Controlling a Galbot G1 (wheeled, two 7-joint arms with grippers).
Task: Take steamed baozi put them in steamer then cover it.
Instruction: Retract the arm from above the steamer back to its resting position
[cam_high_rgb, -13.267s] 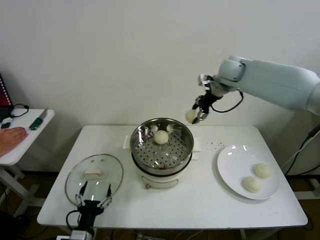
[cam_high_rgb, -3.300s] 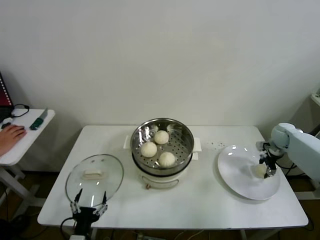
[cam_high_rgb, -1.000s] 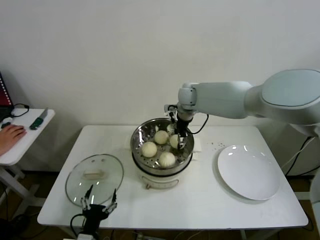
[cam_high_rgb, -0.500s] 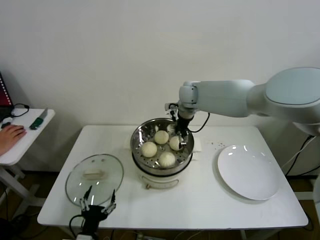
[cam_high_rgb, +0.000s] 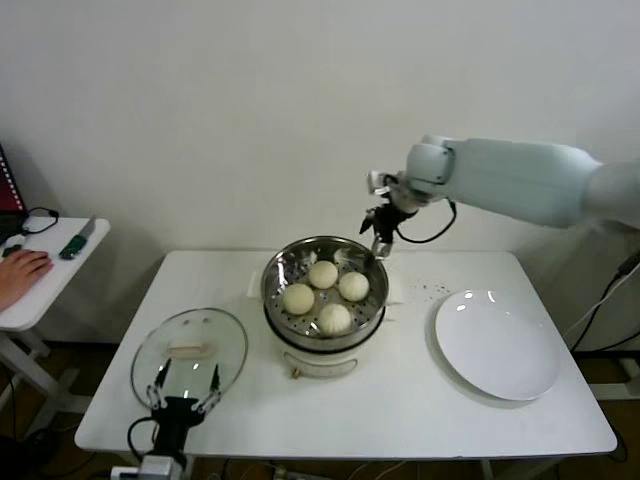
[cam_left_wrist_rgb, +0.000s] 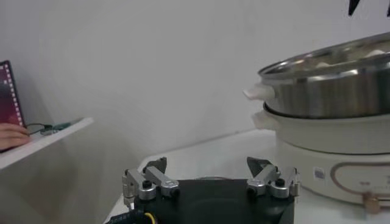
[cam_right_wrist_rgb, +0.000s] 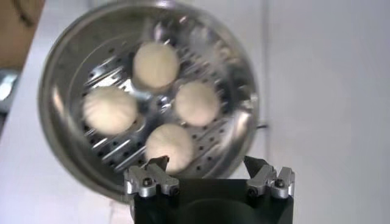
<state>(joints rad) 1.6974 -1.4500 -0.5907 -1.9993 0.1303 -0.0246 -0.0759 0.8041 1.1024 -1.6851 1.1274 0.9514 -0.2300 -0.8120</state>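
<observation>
Several cream-white baozi (cam_high_rgb: 334, 318) lie in the shiny steamer (cam_high_rgb: 272, 272) on its white pot base at the table's middle. My right gripper (cam_high_rgb: 382, 238) hangs open and empty above the steamer's back right rim. In the right wrist view the baozi (cam_right_wrist_rgb: 197, 103) lie in the basket (cam_right_wrist_rgb: 55, 103) below the open right gripper (cam_right_wrist_rgb: 206, 163). The glass cover (cam_high_rgb: 215, 335) with its white handle lies flat on the table at the front left. My left gripper (cam_high_rgb: 185, 385) stands open at the cover's near edge. In the left wrist view the left gripper (cam_left_wrist_rgb: 207, 164) faces the wall, with the steamer (cam_left_wrist_rgb: 329, 85) off to the right.
A white plate (cam_high_rgb: 497, 343) sits bare at the table's right. A small side table (cam_high_rgb: 45, 270) stands off to the left with a person's hand (cam_high_rgb: 20, 270) and small items on it. The wall is close behind the steamer.
My right gripper has opened, left the last baozi in the steamer, and risen up and to the right of the basket. The left gripper has barely shifted.
</observation>
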